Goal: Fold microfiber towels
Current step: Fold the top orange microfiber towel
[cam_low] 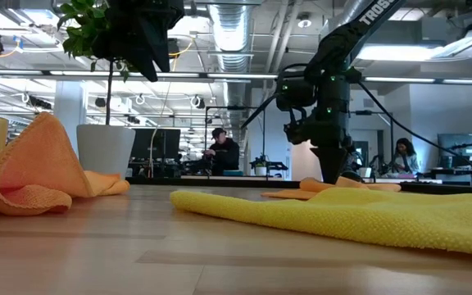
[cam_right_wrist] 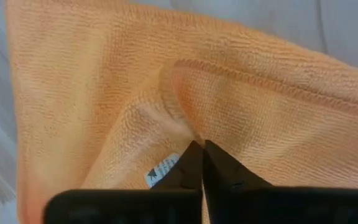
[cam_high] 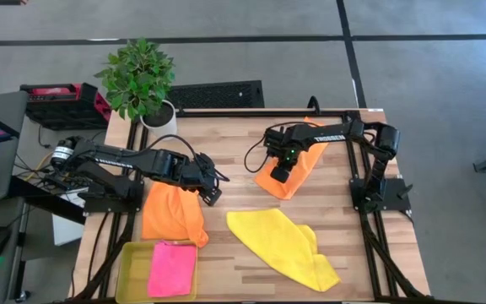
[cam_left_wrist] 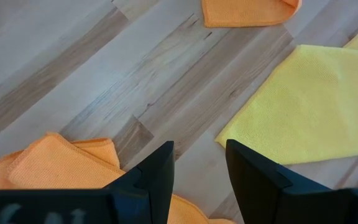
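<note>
Judging from how the cloths lie, we put the task at well under halfway: the pink towel (cam_high: 172,268) rests flat and squared off inside the yellow-green tray (cam_high: 130,257) at the lower left of the high view, and it is the only one that looks finished. Just above the tray, the left orange towel (cam_high: 173,214) sits in a loose heap with a raised fold, which the low view shows standing up at the left edge. Spread unfolded across the lower middle of the worktop (cam_high: 226,177) is the yellow towel (cam_high: 283,247), one corner reaching toward the lower right. Up at the centre right lies the right orange towel (cam_high: 287,174), and this is the one being worked. Right on top of it is the right end effector (cam_right_wrist: 202,163), and the wrist view shows its two dark fingers pressed together on a ridge of the orange cloth beside a small white label (cam_right_wrist: 160,172) (a pinch on the fabric, as far as we can judge). Hanging over bare wood near the left orange towel, the left end effector (cam_left_wrist: 199,171) has its fingers parted and nothing between them. So we reckon three towels remain to be folded.
</note>
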